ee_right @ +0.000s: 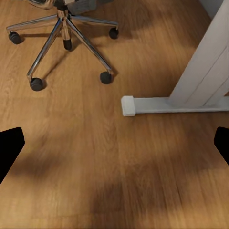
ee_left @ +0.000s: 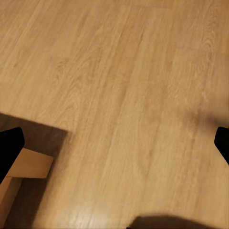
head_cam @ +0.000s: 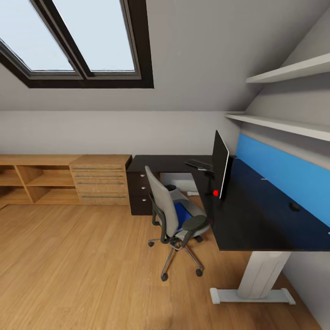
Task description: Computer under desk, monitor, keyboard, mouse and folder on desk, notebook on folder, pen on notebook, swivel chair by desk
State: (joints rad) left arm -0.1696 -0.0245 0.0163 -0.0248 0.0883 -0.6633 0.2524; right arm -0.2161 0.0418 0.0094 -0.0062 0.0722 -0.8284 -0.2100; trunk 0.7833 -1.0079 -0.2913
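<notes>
The folder (head_cam: 181,214) lay on the seat of the chair (head_cam: 176,219), which stood at the desk's (head_cam: 256,215) inner corner. The monitor (head_cam: 220,163) stood upright near the middle of the desk, the keyboard (head_cam: 199,163) just behind it. The left gripper (ee_left: 114,143) was spread wide above the floor (head_cam: 78,270); the right gripper (ee_right: 114,148), too, near the desk foot (ee_right: 167,105)

Black surface (head_cam: 256,215) on a pale grey leg (head_cam: 262,274), bright blue panel (head_cam: 284,176) behind. Grey swivel chair (head_cam: 166,208) with black armrests, chrome base, blue folder (head_cam: 182,212) on the seat. Black monitor (head_cam: 220,164) with a red dot. Black keyboard (head_cam: 200,163). Honey-toned wood-grain floor (head_cam: 78,270), light wooden chest (head_cam: 100,179), dark window frame (head_cam: 142,50).
</notes>
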